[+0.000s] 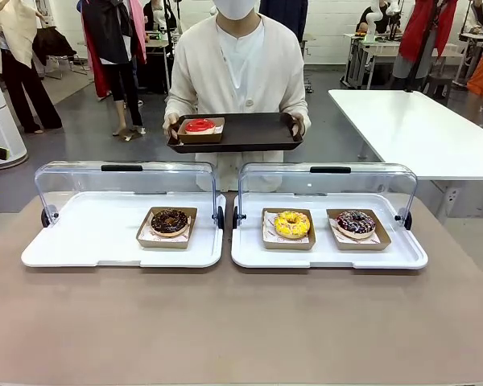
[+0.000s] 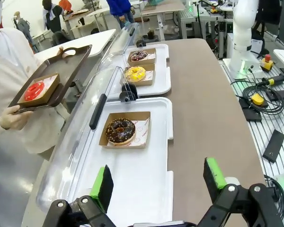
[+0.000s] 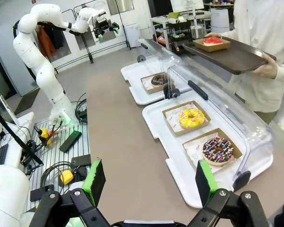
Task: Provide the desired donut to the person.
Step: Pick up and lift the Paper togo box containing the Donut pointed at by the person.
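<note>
The red donut (image 1: 199,125) is boxed at the left end of a black tray (image 1: 253,129), held crosswise by the person (image 1: 237,68) behind raised clear lids (image 1: 125,183). The left gripper (image 2: 158,179) and right gripper (image 3: 149,178) are spread apart, nothing held.
</note>
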Robot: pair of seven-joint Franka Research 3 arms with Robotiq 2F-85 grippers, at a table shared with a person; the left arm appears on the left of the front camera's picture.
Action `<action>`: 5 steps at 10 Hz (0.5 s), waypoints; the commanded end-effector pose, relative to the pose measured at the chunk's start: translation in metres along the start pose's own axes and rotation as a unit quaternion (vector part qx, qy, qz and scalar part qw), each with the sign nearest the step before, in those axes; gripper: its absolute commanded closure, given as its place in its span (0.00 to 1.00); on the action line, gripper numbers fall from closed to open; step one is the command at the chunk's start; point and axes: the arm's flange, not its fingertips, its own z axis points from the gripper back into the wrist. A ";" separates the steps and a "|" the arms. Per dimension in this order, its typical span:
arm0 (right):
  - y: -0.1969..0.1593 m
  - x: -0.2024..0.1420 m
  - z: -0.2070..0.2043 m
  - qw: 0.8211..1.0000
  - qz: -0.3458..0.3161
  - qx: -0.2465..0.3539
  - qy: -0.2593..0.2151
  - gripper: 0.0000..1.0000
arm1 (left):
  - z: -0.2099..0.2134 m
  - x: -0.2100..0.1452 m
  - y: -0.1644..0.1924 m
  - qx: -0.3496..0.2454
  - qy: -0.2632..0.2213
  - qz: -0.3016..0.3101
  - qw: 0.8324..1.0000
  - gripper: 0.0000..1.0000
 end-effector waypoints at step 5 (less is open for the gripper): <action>0.000 0.001 0.000 1.000 0.002 0.001 -0.005 0.00 | -0.001 0.000 0.000 -0.001 -0.004 -0.002 1.000 0.00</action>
